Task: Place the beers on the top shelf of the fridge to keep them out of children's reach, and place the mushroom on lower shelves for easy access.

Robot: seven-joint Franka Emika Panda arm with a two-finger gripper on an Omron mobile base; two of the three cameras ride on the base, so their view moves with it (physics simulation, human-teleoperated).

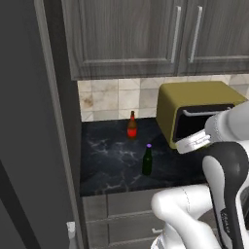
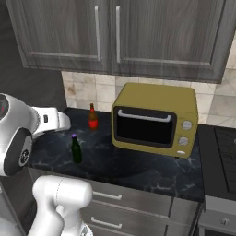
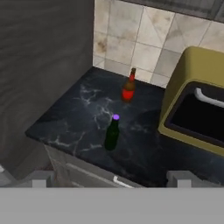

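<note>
Bottles wait on my black marble counter (image 3: 78, 127): the dark green glass one with purple cap (image 3: 112, 133) at frame centre, the brown red-labelled one (image 3: 128, 88) above it near the tiles. My hand (image 3: 111, 178) hovers empty, fingers apart. Next I judge I must descend onto the green bottle.

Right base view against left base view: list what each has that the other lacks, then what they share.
Right base view alone: the toaster oven's knobs and the stove edge. Left base view alone: the full height of the dark fridge side left of the counter. Shared: the black marble counter, the green bottle standing nearer its front edge, the brown bottle upright by the tiled wall, the upper cabinets, and the arm.
</note>
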